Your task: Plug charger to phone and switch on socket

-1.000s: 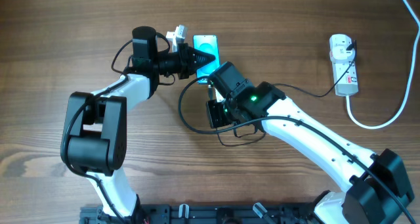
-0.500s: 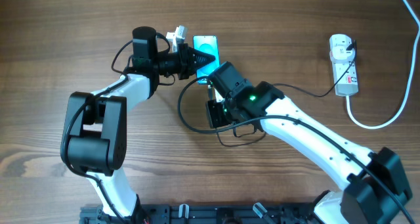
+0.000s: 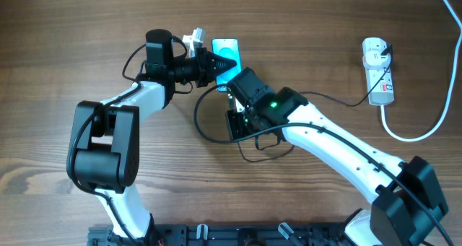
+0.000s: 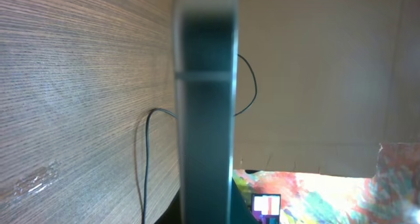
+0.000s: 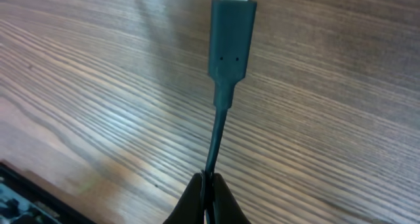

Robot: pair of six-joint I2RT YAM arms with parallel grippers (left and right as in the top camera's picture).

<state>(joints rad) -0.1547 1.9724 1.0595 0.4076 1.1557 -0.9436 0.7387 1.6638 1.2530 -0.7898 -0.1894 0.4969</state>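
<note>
phone [image 3: 229, 47] is seen at the far middle of the table [image 3: 65, 29], with its teal screen turned up toward the overhead camera. it is held by the left gripper [image 3: 216, 64], whose black fingers are closed across its left side. in the left wrist view the phone [image 4: 207, 119] is shown edge on and blurred, filling the middle of the picture. whether it rests on the wood cannot be told.

just beside its near end the right gripper [image 3: 231, 89] is placed. in the right wrist view this gripper [image 5: 209, 188] is pinched fully together on the thin black cable of the charger [image 5: 220, 119], a little behind the connector [image 5: 231, 43]. the connector is pointed away from the fingers, and its silver tip is cut off by the top edge of that picture, so contact with the phone cannot be judged.

from above, the cable is seen looped on the table beside the right arm. it is then led rightward to a black plug [image 3: 388, 55] seated in the socket [image 3: 380, 84]. the socket is laid near the right edge, well apart from the phone. a white cable [image 3: 415, 134] is curved from it toward the far right corner.
</note>
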